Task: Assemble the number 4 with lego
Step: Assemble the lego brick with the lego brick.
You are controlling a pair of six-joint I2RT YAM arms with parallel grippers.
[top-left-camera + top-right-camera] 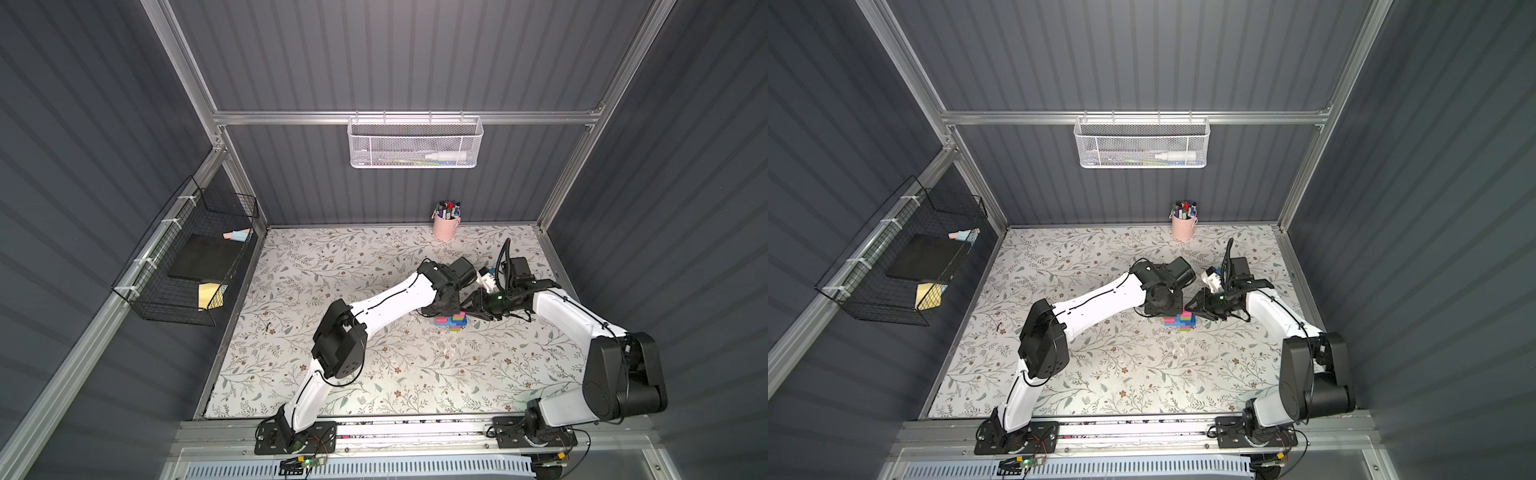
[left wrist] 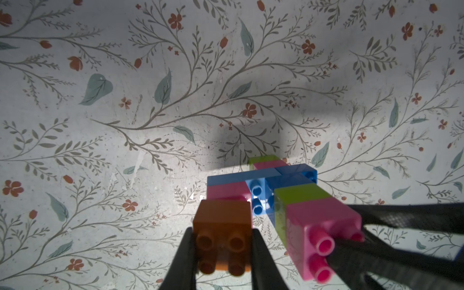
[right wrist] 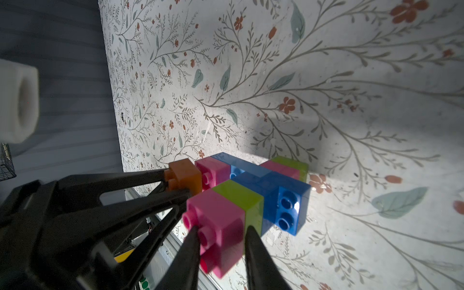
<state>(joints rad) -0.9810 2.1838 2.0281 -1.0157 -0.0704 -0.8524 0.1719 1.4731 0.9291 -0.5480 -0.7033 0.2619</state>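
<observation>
The 4 (image 1: 452, 322) looks almost finished. It stands upright as one joined cluster, right at the tips of both claws, which meet over it from opposite sides. In the wrist views a long blue brick (image 2: 238, 175) crosses between two stems. One stem is pink, the other pink, green and blue, and another pink and green pair sits on the side away from the claws. No loose lego shows on the bench in either top view, so I judge that every brick but the orange one is in.

The left claw (image 2: 223, 233) is narrow, clamped on the orange brick (image 2: 222, 221) just off the end of one stem. The right claw (image 3: 222, 229) is narrow too, gripping the pink brick (image 3: 218, 216) that ends the neighbouring stem. The orange brick is not yet on its pink neighbour, whose studs still show bare. What is left is probably pressing it on, then letting go.

Beyond the claws, against the back wall, a cup (image 1: 445, 228) stands full of pens (image 1: 448, 207). Higher up behind them, a white basket (image 1: 415, 124) hangs on the rail, holding a bottle (image 1: 444, 156) and something flat and greenish, too faint to name. Well off to the left claw's outer side, a wire basket (image 1: 166, 311) holds a black slab (image 1: 203, 257), a yellow pad (image 1: 208, 293) and a small pink-and-blue piece.
</observation>
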